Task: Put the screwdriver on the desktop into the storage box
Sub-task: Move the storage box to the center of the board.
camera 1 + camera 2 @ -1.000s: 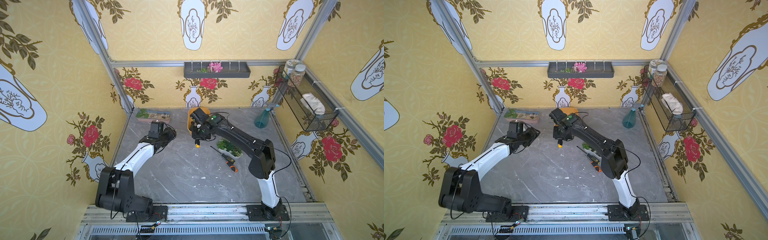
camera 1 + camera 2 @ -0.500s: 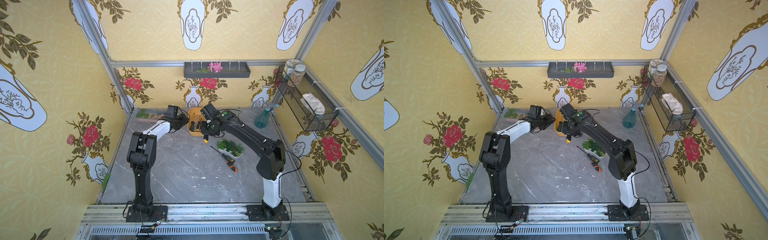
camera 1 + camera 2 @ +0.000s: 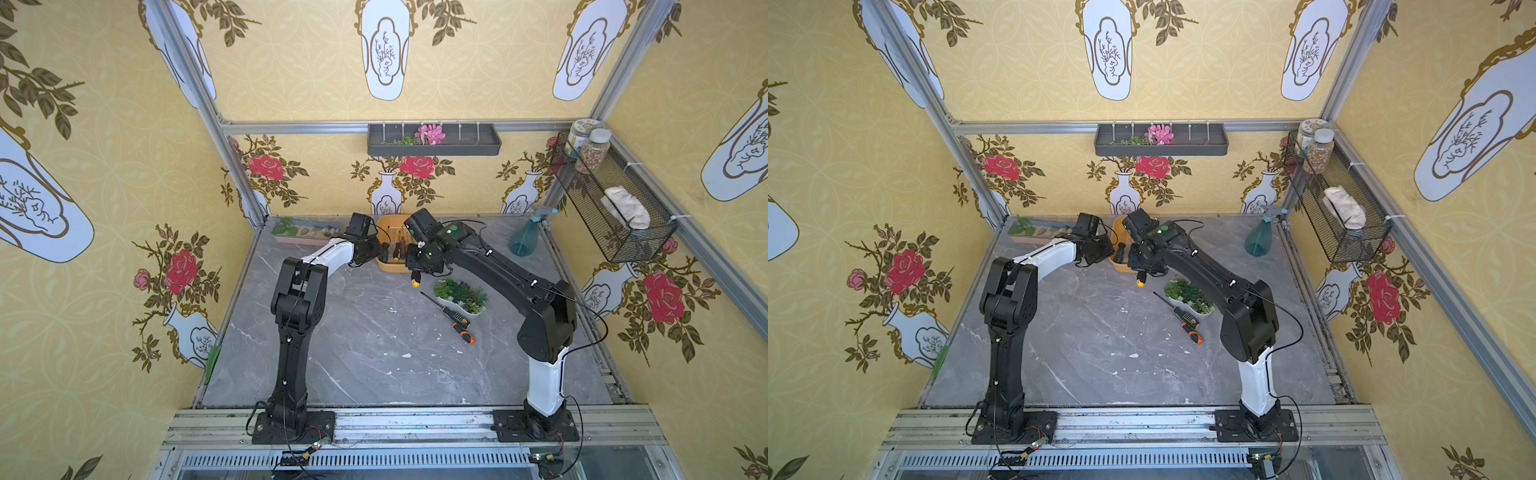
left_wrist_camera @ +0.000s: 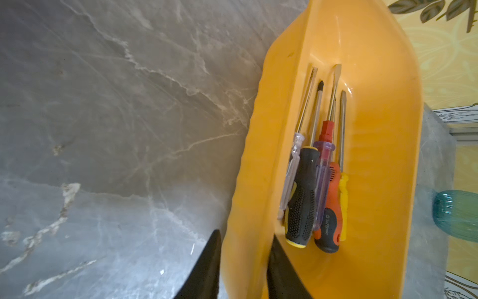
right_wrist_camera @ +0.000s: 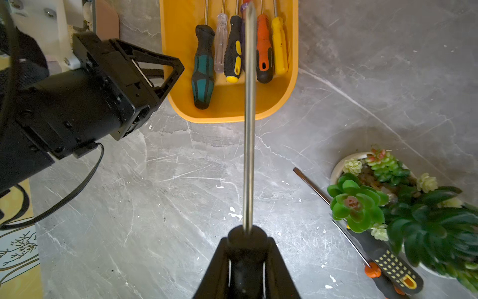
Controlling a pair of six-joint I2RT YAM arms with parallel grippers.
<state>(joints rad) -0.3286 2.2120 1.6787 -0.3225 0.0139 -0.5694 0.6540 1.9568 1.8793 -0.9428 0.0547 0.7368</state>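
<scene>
Currently left gripper [image 4: 245,234] pinches the box [image 4: 375,129] side wall: one finger [image 4: 207,266] outside, one inside. Box sits at the rear of the desktop [image 3: 374,353], stored screwdrivers [image 5: 234,49] lying lengthwise in it, tips to the back wall. Right gripper [image 5: 247,240] is clamped on a screwdriver [image 5: 249,129] handle, held off the desktop; long axis runs front to back, parallel to the stored ones, tip toward the box, yellow butt toward the front. Second screwdriver [image 3: 451,318] lies flat just beside the dish [image 5: 336,168], tip pointing back-left.
</scene>
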